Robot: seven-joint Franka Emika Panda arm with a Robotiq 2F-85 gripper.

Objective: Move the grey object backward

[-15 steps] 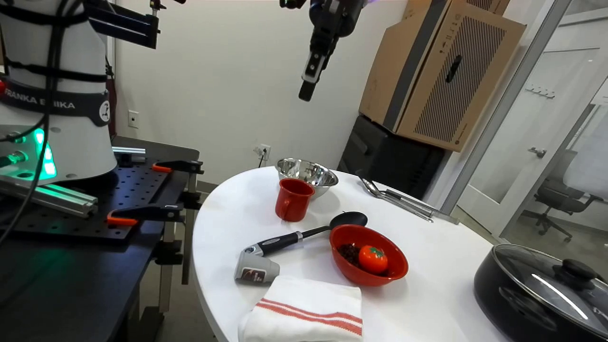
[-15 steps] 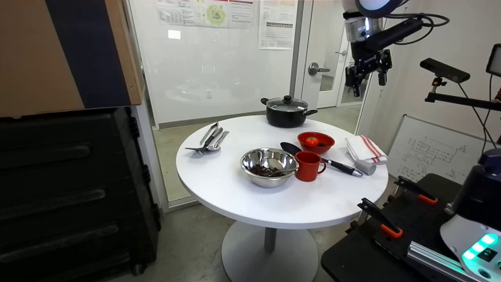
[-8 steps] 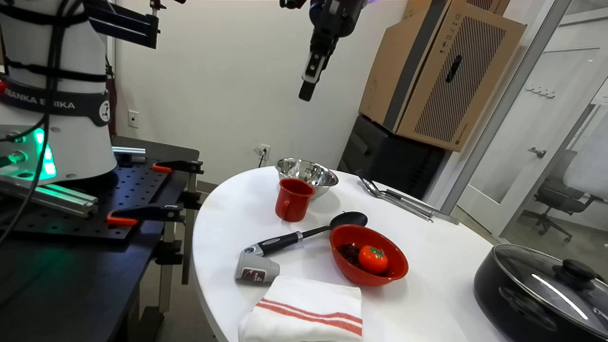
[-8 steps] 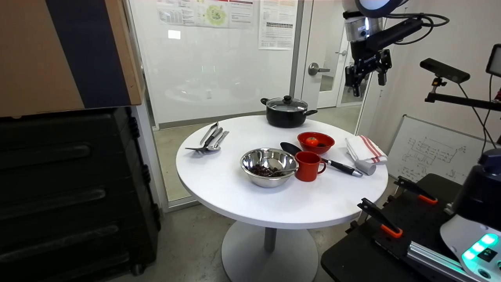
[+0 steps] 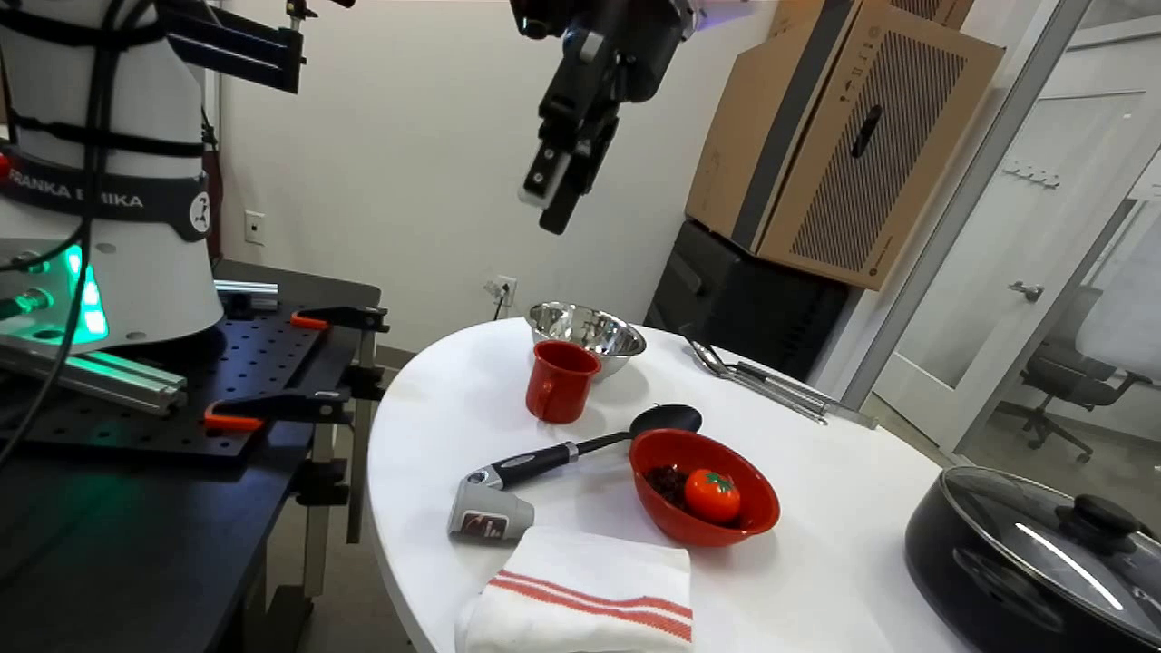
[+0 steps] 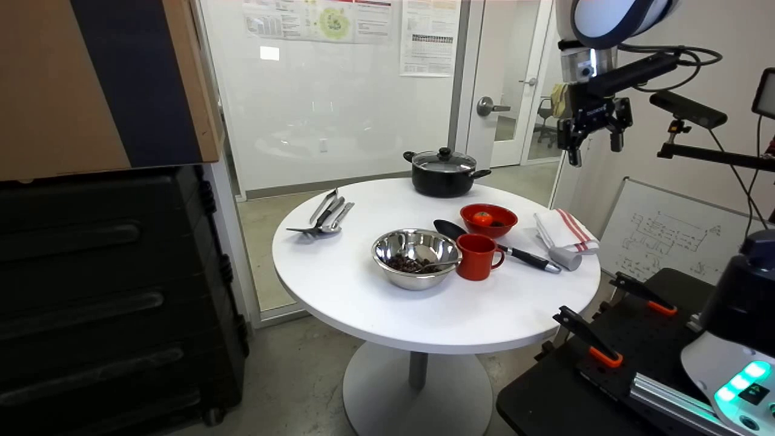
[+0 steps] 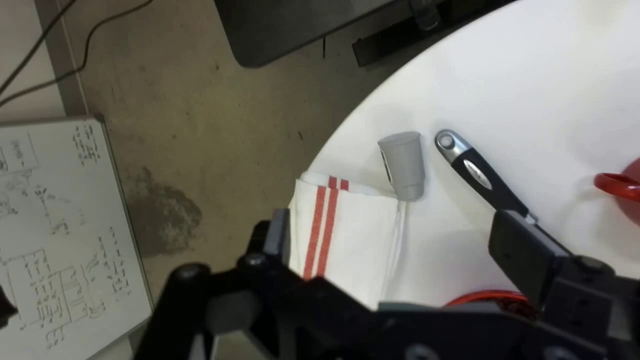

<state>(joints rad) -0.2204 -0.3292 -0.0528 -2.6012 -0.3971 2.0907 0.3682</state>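
Observation:
The grey object is a small light-grey, cup-shaped piece lying on its side near the table's edge. It also shows in an exterior view and in the wrist view. Its narrow end touches or nearly touches the folded towel's edge. My gripper is high above the table in both exterior views. It is open and empty, with its fingers wide apart in the wrist view. There the grey object lies ahead of the gap between the fingertips, well below them.
A white towel with red stripes and a black long-handled utensil flank the grey object. A red bowl, a red cup, a metal bowl and a black pot stand on the round white table.
My gripper stayed nearly still at first, then moved lower. It shifted left in one exterior view's picture and right in the other's. It remains open. The grey object and the other things have not moved.

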